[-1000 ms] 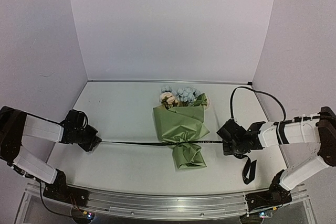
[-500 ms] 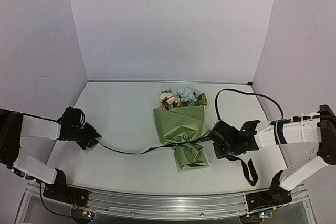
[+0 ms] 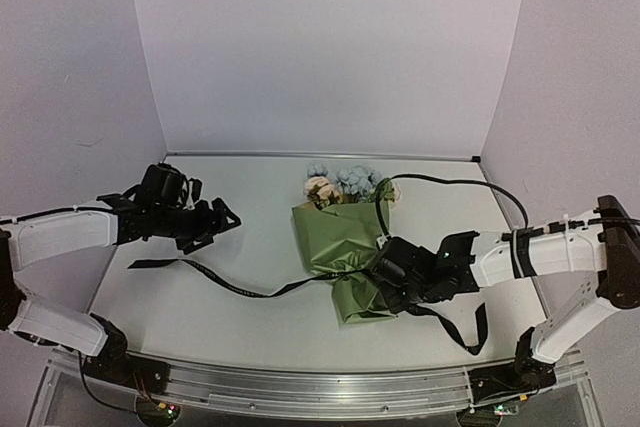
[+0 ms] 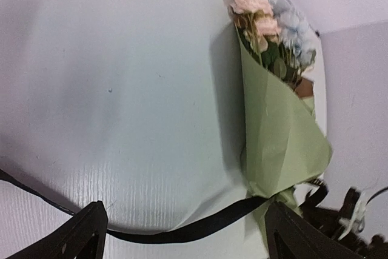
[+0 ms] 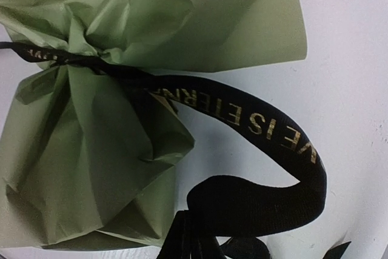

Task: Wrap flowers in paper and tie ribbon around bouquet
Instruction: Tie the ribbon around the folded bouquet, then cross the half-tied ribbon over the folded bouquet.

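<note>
Top external view: your bouquet (image 3: 345,247) lies mid-way across the bench (image 3: 230,187), flowers (image 3: 340,183) wrapped in paper (image 3: 340,232) and ribbon (image 3: 230,287) cinched round its neck. Whether a finished knot holds is unclear. A second ago both arms pulled the ribbon taut. Now the left end effector (image 3: 222,229) gapes empty over slack ribbon, while the right end effector (image 3: 395,282), clamped on the ribbon, has moved in beside the bouquet.

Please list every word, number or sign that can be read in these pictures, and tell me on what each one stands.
"VE IS ETERN": pale gold capitals along the black ribbon, in the right wrist view; the letters before and after are lost in its folds.
Further lettering on the ribbon where it cinches the paper: too small and creased to read.
Top and left wrist views: no text can be read.
</note>
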`<state>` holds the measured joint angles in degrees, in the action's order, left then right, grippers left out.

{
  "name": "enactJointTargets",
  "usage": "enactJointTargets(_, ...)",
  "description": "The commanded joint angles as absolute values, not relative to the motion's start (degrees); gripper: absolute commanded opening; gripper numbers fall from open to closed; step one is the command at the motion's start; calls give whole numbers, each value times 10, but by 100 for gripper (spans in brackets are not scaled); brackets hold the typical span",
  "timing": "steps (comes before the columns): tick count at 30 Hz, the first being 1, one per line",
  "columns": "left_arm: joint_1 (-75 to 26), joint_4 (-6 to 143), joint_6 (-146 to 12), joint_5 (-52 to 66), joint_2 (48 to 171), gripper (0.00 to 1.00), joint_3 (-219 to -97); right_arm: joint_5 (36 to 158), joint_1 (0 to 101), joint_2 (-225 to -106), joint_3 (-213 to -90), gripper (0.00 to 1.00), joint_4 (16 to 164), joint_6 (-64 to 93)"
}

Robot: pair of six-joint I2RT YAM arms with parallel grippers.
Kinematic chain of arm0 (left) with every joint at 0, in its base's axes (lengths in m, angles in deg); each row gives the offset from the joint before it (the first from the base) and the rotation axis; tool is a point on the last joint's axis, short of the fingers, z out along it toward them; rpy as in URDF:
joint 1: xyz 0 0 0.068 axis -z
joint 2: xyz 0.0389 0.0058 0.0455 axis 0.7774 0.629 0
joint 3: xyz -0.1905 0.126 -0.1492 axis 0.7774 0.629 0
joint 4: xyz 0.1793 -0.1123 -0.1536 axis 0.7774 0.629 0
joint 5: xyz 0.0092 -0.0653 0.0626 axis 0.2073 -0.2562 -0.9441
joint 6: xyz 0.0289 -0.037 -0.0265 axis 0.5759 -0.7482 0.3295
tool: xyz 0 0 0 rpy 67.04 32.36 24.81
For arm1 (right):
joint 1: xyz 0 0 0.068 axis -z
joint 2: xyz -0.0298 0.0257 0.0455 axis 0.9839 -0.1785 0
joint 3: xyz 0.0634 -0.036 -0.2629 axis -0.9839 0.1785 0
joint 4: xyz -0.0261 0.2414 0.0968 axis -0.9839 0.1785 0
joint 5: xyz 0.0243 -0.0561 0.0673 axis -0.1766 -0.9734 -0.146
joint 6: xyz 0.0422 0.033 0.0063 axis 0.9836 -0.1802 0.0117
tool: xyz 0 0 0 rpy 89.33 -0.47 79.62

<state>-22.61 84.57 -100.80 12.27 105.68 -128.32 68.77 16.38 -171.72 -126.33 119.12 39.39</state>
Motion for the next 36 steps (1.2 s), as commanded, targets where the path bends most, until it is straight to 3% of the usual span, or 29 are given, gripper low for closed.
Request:
enactJointTargets(1,-106,878,-868,111,1105,92,-1335,667,175,-1706,-1279,0,1232,384)
enactJointTargets(9,14,886,-745,79,1271,87,-1423,702,219,-1678,-1257,0,1239,375)
enactJointTargets(14,26,908,-720,53,1316,84,-1446,727,242,-1671,-1249,0,1239,368)
enactJointTargets(23,36,922,-706,45,1351,69,-1437,738,266,-1675,-1235,0,1239,365)
enactJointTargets(27,38,924,-716,17,1351,52,-1426,744,276,-1683,-1231,0,1236,360)
enactJointTargets(30,37,930,-740,-30,1349,18,-1416,770,276,-1710,-1238,0,1227,355)
enactJointTargets(32,35,930,-758,-61,1339,3,-1408,791,275,-1730,-1243,0,1218,358)
enactJointTargets(36,17,919,-789,-75,1296,0,-1383,809,256,-1761,-1253,0,1200,373)
